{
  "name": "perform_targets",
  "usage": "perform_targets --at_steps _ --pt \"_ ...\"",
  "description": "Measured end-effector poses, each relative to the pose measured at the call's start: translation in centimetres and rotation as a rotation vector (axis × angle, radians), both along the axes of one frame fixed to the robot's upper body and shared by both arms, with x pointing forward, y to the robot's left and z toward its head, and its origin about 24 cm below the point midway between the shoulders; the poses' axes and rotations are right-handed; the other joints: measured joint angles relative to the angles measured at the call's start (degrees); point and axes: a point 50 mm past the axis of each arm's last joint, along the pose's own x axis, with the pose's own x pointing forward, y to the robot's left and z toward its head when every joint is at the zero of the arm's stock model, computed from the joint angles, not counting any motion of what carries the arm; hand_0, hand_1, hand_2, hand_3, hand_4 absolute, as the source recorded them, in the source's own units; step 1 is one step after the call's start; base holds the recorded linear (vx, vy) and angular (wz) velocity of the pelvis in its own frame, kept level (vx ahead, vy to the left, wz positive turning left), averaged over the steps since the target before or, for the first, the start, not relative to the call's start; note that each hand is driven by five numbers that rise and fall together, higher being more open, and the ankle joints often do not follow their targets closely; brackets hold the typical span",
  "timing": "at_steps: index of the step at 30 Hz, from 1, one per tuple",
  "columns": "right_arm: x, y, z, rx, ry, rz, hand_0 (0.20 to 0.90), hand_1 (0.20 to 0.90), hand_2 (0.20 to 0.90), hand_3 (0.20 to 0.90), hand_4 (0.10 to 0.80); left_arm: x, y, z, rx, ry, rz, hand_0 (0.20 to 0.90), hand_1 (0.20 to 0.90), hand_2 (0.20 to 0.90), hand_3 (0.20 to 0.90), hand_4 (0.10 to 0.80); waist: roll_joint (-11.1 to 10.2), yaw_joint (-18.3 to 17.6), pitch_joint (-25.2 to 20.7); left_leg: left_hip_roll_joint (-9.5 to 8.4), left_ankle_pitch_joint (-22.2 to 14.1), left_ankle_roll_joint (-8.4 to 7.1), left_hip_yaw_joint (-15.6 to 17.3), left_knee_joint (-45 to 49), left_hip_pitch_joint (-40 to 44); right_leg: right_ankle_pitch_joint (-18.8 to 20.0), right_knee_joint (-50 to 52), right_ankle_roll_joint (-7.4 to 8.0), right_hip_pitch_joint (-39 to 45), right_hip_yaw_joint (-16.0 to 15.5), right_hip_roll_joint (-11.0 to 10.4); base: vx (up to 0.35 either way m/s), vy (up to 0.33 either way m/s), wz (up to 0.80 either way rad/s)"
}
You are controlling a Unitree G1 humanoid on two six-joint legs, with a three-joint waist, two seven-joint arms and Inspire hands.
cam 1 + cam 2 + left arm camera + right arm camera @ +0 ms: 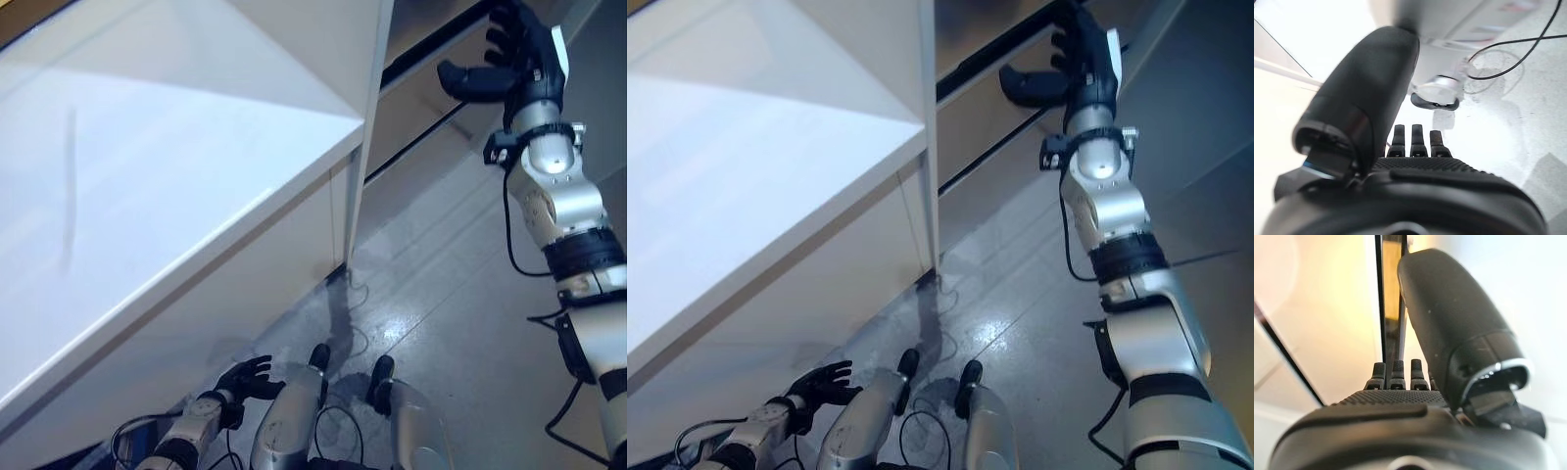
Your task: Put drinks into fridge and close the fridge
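No drink shows in any view. A large white counter fills the left half, and a thin white panel edge (367, 137) stands up from its corner. My right hand (519, 59) is raised at the upper right, open, thumb pointing left toward the beige front with dark seams (421, 98), and it holds nothing. In the right wrist view its fingers (1396, 374) point at a dark vertical seam (1382, 298). My left hand (245, 377) hangs low at the bottom left, open and empty, near the floor.
Glossy grey floor (460, 294) lies between the white counter and my right arm. The white side wall (235, 294) drops to the floor close to my left hand. A thin black wire (1508, 41) hangs above the floor in the left wrist view.
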Motion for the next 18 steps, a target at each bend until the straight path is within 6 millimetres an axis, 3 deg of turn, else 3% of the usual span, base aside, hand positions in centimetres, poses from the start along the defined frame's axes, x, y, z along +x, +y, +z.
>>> perform_targets --at_steps 3,6,11,16,18 --pt "-1.1 -0.6 -2.3 0.028 0.022 0.017 0.9 0.9 0.9 0.9 0.8 -0.3 0.6 -0.2 0.003 0.02 0.037 0.9 0.9 0.9 0.9 0.8 -1.2 -1.6 -0.9 0.83 0.7 0.47 1.2 -4.1 3.6 1.9 -5.6 0.65 3.6 1.6 1.2 0.065 -0.01 -0.23" --pt "-2.5 -1.4 -7.0 0.083 0.114 0.013 0.9 0.9 0.9 0.9 0.8 -1.1 0.9 -0.5 -0.007 0.032 0.077 0.9 0.9 0.9 0.9 0.8 -1.9 -2.8 -4.7 1.31 1.5 0.83 2.4 -9.2 7.3 3.5 -11.0 1.32 7.1 2.7 1.8 0.027 -0.012 -0.2" --pt "-6.4 -1.0 -18.7 0.234 0.414 0.004 0.9 0.9 0.9 0.9 0.8 -2.9 0.5 -1.5 -0.034 0.072 0.117 0.9 0.9 0.9 0.9 0.8 -2.4 -6.3 -12.5 1.97 1.5 0.93 4.1 -14.4 13.0 4.1 -17.3 1.73 13.0 3.0 2.7 0.036 -0.009 -0.09" --pt "-11.6 0.0 -28.3 0.31 0.74 0.007 0.9 0.9 0.9 0.9 0.8 -5.0 -0.6 -2.7 -0.074 0.125 0.148 0.9 0.9 0.9 0.9 0.8 -2.3 -7.9 -16.1 2.91 1.6 0.88 4.9 -17.4 16.7 4.5 -20.5 1.42 17.0 3.2 3.7 0.006 -0.001 -0.05" --pt "-13.7 -0.1 -31.1 0.329 0.857 -0.024 0.9 0.9 0.9 0.9 0.8 -6.0 -0.8 -3.1 -0.077 0.149 0.147 0.9 0.9 0.9 0.9 0.8 -2.1 -8.0 -17.8 3.14 1.7 0.67 5.2 -18.2 17.1 5.1 -21.8 1.26 17.5 3.2 3.9 -0.005 -0.004 -0.02"
